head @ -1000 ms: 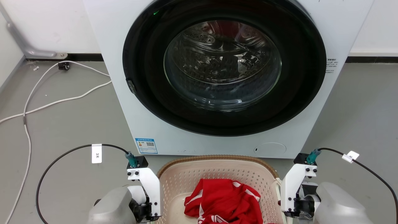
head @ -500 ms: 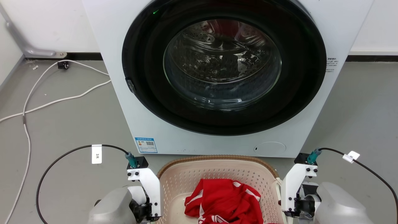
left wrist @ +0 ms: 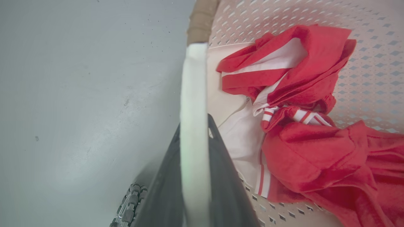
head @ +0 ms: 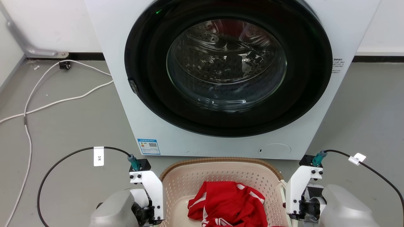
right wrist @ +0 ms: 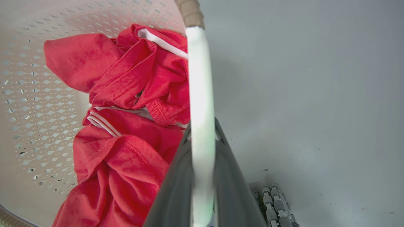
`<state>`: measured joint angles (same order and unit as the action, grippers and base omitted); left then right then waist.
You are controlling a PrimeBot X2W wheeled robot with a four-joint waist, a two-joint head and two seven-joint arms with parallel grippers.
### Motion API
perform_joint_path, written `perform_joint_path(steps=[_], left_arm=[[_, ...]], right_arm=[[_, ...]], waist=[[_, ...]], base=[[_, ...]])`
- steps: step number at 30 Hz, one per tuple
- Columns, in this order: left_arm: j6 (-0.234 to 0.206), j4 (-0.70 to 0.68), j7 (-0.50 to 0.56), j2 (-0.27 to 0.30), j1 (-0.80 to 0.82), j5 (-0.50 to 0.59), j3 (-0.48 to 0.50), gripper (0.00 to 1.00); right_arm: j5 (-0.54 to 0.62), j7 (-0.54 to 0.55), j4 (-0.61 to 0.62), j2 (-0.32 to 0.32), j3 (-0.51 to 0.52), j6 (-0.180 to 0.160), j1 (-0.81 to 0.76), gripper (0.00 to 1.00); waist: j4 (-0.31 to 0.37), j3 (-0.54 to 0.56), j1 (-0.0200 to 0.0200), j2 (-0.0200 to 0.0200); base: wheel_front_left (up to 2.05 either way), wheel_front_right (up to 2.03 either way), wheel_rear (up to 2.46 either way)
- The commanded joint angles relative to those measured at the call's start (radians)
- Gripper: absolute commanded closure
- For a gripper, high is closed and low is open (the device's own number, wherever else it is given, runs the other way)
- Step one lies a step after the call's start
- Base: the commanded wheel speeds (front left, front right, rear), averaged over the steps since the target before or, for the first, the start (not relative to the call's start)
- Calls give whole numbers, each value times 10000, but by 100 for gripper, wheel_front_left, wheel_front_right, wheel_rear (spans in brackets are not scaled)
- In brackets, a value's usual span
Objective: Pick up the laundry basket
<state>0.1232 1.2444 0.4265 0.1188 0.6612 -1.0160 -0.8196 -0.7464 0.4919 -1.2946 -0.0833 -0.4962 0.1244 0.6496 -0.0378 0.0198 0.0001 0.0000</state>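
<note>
The laundry basket (head: 221, 171), beige with perforated walls and a brown woven rim, sits low in the head view just in front of the washing machine, with red and white clothes (head: 227, 201) in it. In the left wrist view my left gripper (left wrist: 194, 126) is shut on the basket's white side handle (left wrist: 194, 88). The right wrist view shows my right gripper (right wrist: 202, 126) shut on the other white handle (right wrist: 200, 78). From the head, my two wrists (head: 146, 198) (head: 300, 195) flank the basket's sides. I cannot tell whether the basket's bottom touches the floor.
The white washing machine (head: 132, 119) with its round dark door (head: 227, 63) stands close behind the basket. White cables (head: 63, 102) trail over the grey floor at the left. A ribbed wheel (left wrist: 129, 205) (right wrist: 274, 201) shows near each gripper.
The head view has shifted very slightly. Both wrists and the basket keep the same places.
</note>
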Motion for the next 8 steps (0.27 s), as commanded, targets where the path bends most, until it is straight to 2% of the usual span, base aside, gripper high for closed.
perform_joint_path(steps=[1,8], left_arm=[[134,-100,-37,-233,121,-70,-39,100],[133,-68,-48,-212,133,-139,-136,100]], right_arm=[[0,-100,84,192,35,117,50,100],[29,-57,84,195,70,117,33,100]], waist=[[2,4,-1,0],[-10,21,-1,0]], base=[[0,0,0],[0,0,0]])
